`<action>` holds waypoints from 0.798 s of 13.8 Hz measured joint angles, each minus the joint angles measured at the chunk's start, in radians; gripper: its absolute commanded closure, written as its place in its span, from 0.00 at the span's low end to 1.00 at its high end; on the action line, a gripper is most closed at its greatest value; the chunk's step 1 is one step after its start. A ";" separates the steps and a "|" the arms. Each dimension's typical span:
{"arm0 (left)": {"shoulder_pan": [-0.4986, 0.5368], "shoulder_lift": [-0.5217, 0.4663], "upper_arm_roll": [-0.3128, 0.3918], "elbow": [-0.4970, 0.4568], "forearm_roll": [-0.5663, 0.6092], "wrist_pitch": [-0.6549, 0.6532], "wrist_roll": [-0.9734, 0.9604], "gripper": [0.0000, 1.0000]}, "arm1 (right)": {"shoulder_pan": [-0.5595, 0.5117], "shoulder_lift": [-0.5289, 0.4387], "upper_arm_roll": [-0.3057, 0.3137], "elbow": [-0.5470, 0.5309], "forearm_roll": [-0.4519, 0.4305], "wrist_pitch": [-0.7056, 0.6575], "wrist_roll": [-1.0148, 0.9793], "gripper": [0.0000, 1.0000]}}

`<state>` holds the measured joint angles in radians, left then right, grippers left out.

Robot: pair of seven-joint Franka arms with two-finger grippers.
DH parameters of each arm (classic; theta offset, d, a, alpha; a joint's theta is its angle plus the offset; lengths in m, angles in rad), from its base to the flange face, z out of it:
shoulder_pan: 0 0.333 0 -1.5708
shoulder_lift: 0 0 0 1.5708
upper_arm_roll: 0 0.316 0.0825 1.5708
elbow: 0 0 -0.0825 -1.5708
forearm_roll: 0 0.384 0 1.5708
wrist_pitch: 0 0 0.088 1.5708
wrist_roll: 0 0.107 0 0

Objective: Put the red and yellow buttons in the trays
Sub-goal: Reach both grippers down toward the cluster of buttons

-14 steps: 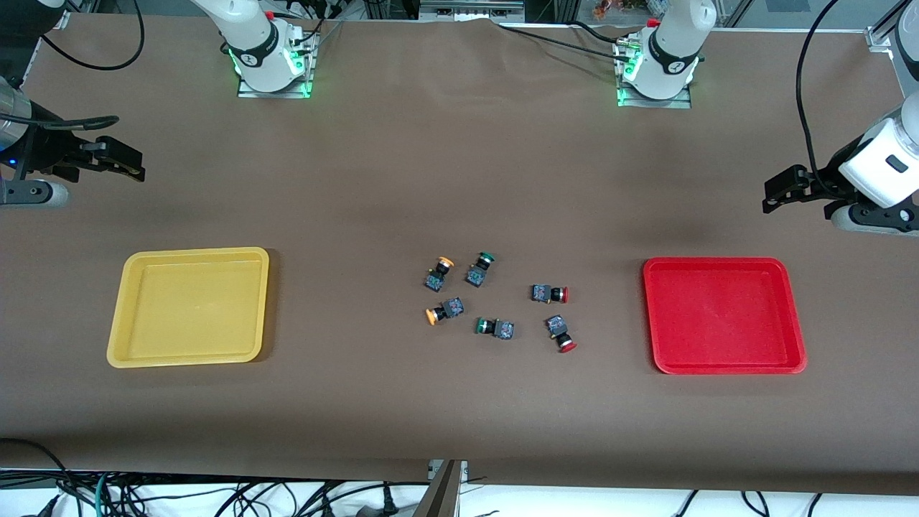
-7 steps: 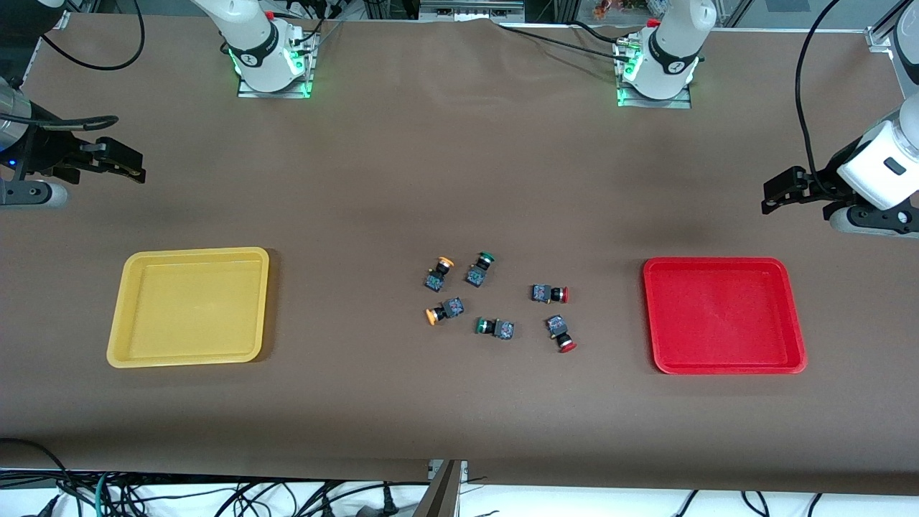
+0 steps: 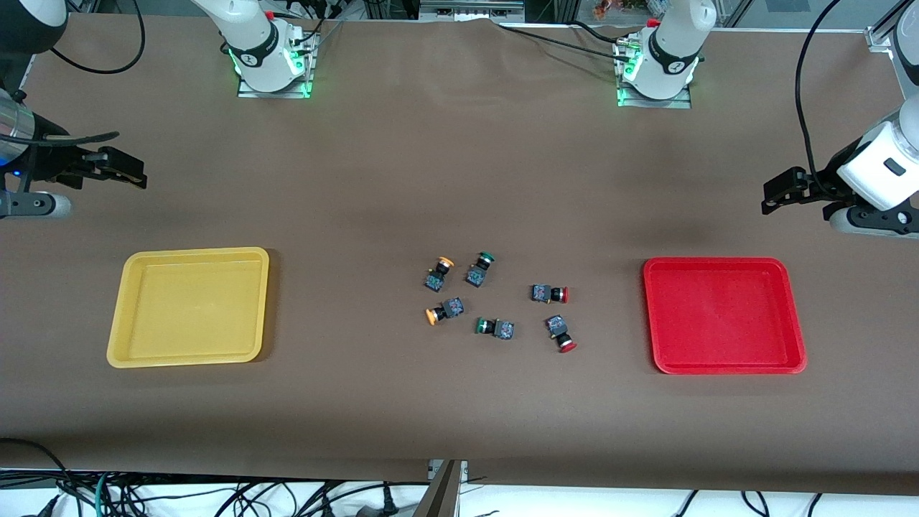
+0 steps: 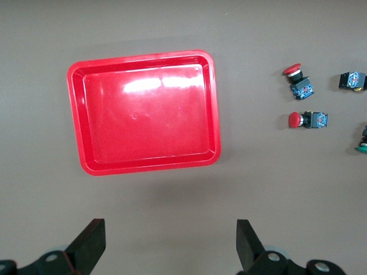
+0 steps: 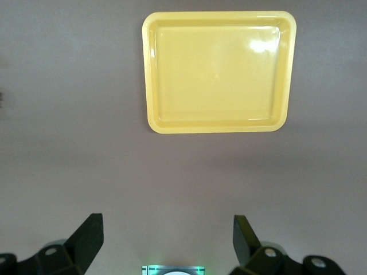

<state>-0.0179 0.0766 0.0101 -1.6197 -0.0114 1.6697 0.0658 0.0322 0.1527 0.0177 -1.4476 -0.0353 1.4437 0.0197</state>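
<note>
Two arms held high at the table's ends, each bent over toward the middle. Left gripper (image 3: 775,195) up in the air over bare brown table (image 3: 459,165) at the left arm's end, fingers (image 4: 92,243) spread wide apart and holding nothing. Right gripper (image 3: 128,171) likewise raised over bare table at the right arm's end, fingers (image 5: 89,236) wide apart, nothing between them.

Red tray (image 3: 724,316) flat on the table toward the left arm's end, nothing in it; seen whole from the left wrist (image 4: 143,112). Yellow tray (image 3: 189,306) flat toward the right arm's end, also with nothing in it.

Six buttons lying tipped on their sides in a loose cluster between the trays, well apart from both. Red button (image 3: 551,293) and second red button (image 3: 561,334) on the cluster's red-tray side. Yellow button (image 3: 438,273) and second yellow button (image 3: 445,311) on its yellow-tray side. Green button (image 3: 479,269) and second green button (image 3: 495,328) among them.
</note>
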 measured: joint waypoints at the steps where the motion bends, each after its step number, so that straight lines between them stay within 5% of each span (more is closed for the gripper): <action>1: 0.000 0.002 0.000 0.000 0.000 0.010 0.000 0.00 | 0.000 0.017 0.001 -0.003 0.001 0.000 0.000 0.00; 11: -0.033 0.024 -0.026 0.017 -0.002 0.048 0.000 0.00 | 0.066 0.251 0.014 -0.007 0.118 0.281 0.242 0.00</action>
<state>-0.0504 0.1001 -0.0158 -1.6025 -0.0137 1.7181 0.0657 0.0980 0.4034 0.0313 -1.4542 0.0827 1.7252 0.2619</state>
